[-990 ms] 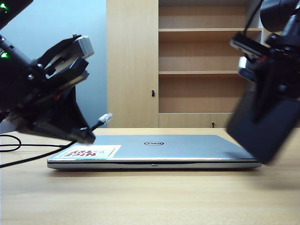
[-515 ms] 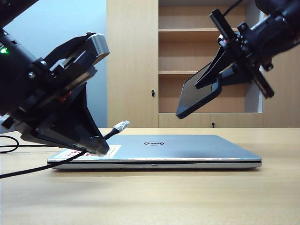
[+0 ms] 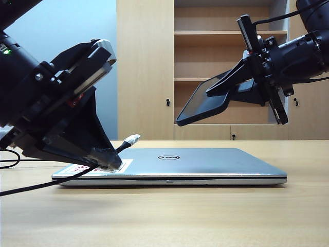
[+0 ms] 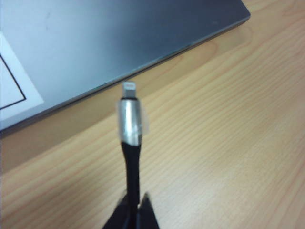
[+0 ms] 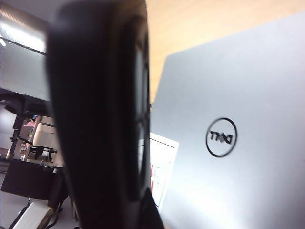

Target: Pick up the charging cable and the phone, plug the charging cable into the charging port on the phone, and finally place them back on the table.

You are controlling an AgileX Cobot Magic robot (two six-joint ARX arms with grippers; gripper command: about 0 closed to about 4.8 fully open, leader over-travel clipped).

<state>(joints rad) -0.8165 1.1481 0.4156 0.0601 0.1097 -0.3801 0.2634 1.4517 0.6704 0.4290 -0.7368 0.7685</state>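
Swung up and tilted since earlier: phone (image 3: pixel 203 107), clamped in right gripper (image 3: pixel 241 82) high above laptop (image 3: pixel 205 162). Left gripper (image 4: pixel 136 210) shut on cable (image 4: pixel 131 162), plug (image 3: pixel 131 139) low over laptop's corner. Line up port with plug before closing gap.

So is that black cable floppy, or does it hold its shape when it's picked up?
Probably a bit of both. The short end of the charging cable stands straight out of the shut left gripper, so it seems stiffened near the plug. Its long run sags, likely limp.
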